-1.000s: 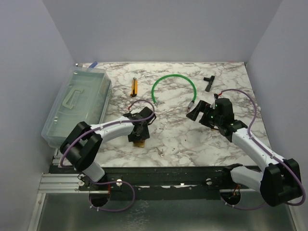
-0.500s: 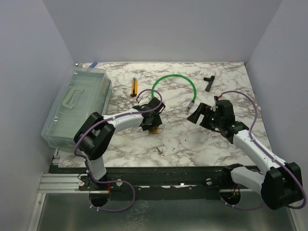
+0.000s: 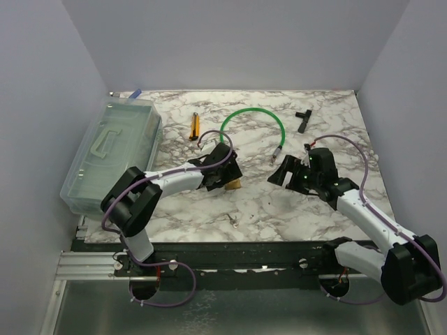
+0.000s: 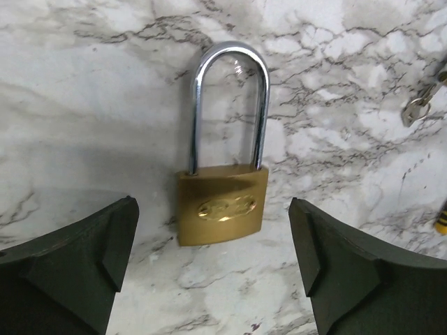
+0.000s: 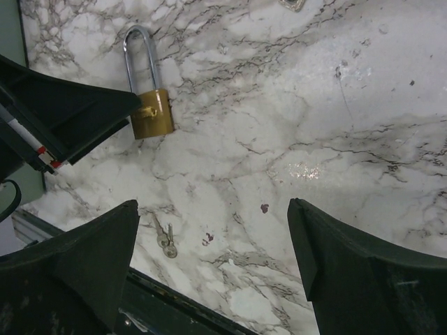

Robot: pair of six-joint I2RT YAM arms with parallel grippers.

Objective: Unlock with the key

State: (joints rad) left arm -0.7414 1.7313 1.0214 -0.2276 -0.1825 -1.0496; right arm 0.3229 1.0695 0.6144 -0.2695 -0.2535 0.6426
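The brass padlock (image 4: 222, 213) lies flat on the marble table (image 3: 258, 202), its steel shackle (image 4: 230, 105) pointing away from my left gripper (image 4: 211, 230). That gripper is open and empty, its fingers apart on either side of the lock body and not touching it. In the top view the padlock (image 3: 235, 185) sits just right of the left gripper (image 3: 225, 178). Two tiny silvery keys lie loose near the table's front edge, also visible from above (image 3: 232, 220). My right gripper (image 5: 213, 230) is open and empty, hovering right of the padlock (image 5: 150, 118).
A clear plastic box (image 3: 112, 150) stands at the left. A green cable (image 3: 255, 115), a yellow utility knife (image 3: 195, 127) and a black T-shaped tool (image 3: 302, 120) lie at the back. A small silvery thing (image 4: 418, 108) that I cannot identify shows at the right edge.
The left gripper has swung right and away from the front edge, and the padlock has shifted right with it. The right gripper has drifted slightly toward the front edge.
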